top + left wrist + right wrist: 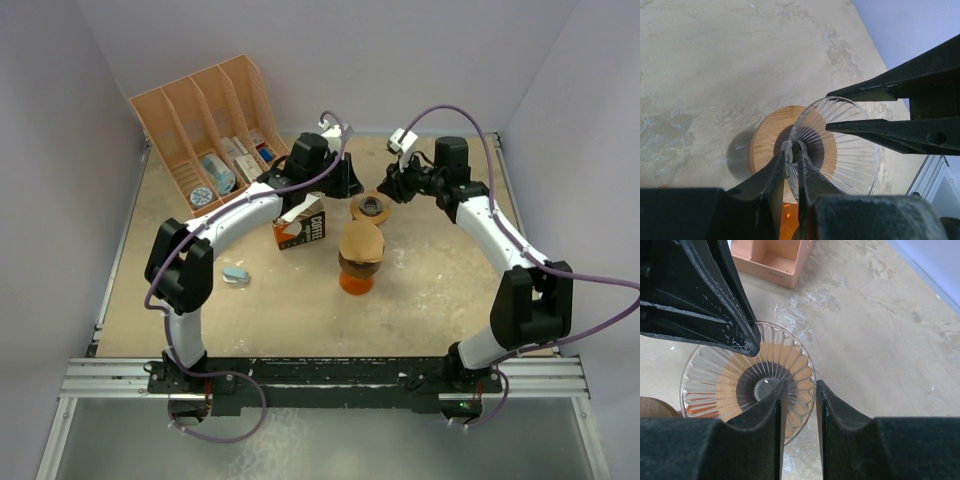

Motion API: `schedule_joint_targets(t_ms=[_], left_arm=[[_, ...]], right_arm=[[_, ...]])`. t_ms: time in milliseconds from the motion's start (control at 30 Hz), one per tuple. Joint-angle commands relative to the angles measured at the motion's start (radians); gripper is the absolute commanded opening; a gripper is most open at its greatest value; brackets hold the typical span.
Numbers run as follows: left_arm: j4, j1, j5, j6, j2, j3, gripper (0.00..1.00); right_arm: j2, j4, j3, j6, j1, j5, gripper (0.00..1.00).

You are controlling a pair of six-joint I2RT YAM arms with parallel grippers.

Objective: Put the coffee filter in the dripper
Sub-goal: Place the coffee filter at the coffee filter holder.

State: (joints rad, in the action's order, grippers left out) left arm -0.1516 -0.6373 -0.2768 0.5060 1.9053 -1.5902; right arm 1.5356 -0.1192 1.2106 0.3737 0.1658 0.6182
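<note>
We see the dripper [812, 125], ribbed glass on a wooden collar, held up above the desk [440, 290]. Our left hand [794, 157] pinches its rim; our right hand [800, 390] sits narrow astride the rim, and we cannot tell if it grips. The brown filter [362, 241] rests on an orange vessel [356, 282] nearby. We judge it light, limp paper: pinch one edge gently

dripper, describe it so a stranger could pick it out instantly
Start at the peach file organiser at far left, then move right past the coffee filter box. The dripper is the only ribbed clear glass cone, ringed by a wooden collar.
</note>
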Motion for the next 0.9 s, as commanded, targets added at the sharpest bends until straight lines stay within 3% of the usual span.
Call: schedule_joint_targets(t_ms=[0,867], left_arm=[[-0.171,0.009,0.096,-0.044,0.070,0.075,0.06],[-0.174,0.008,0.120,-0.017,0.092,0.152,0.02]], right_arm=[[0.028,-0.109,-0.065,0.041,-0.002,-0.089,0.29],[0.050,-0.105,-0.112,0.054,-0.002,-0.105,0.30]])
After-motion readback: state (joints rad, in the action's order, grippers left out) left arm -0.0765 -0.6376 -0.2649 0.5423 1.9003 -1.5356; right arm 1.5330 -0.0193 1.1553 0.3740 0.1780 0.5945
